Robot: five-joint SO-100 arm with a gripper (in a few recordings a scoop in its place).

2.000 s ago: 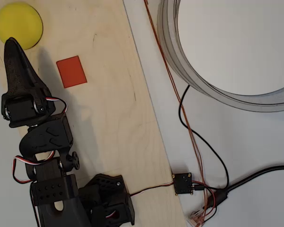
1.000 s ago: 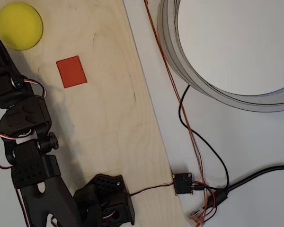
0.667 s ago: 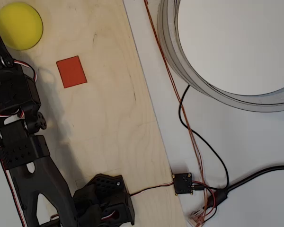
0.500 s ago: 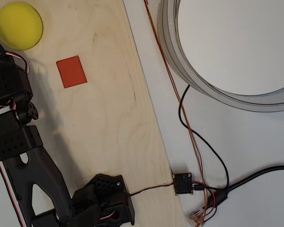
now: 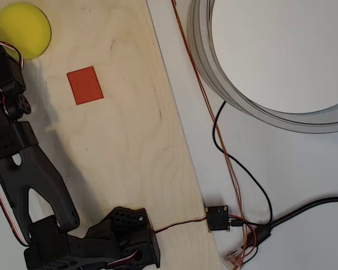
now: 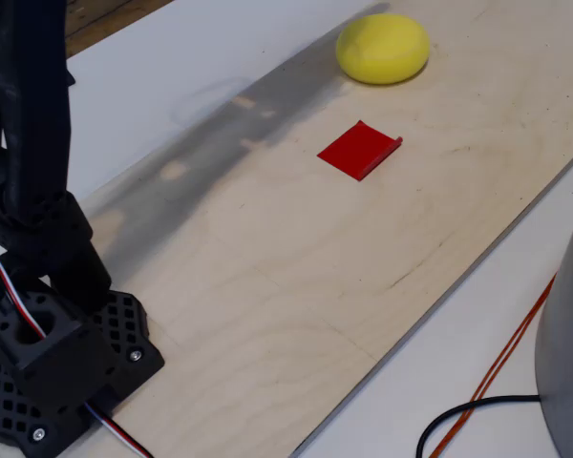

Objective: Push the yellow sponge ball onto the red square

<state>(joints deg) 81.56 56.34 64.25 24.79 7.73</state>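
Observation:
The yellow sponge ball (image 5: 22, 29) rests at the top left corner of the plywood board (image 5: 129, 146); in the fixed view the ball (image 6: 383, 48) lies at the board's far end. The red square (image 5: 85, 85) lies flat on the board, down and to the right of the ball and apart from it; in the fixed view it (image 6: 359, 150) sits nearer than the ball. The black arm's wrist section (image 5: 3, 79) runs along the left edge, just below and left of the ball. The arm's fingers lie beyond the left edge.
The arm's base (image 5: 121, 239) is fixed at the board's lower end, seen also at the fixed view's lower left (image 6: 48, 363). A large grey ring (image 5: 214, 73) lies right of the board, with black and orange cables (image 5: 236, 180) and a small black box (image 5: 217, 217).
The arm has swung left and stretched out along the picture's left edge, carrying the gripper out of the overhead picture. The ball and the red square have stayed put.

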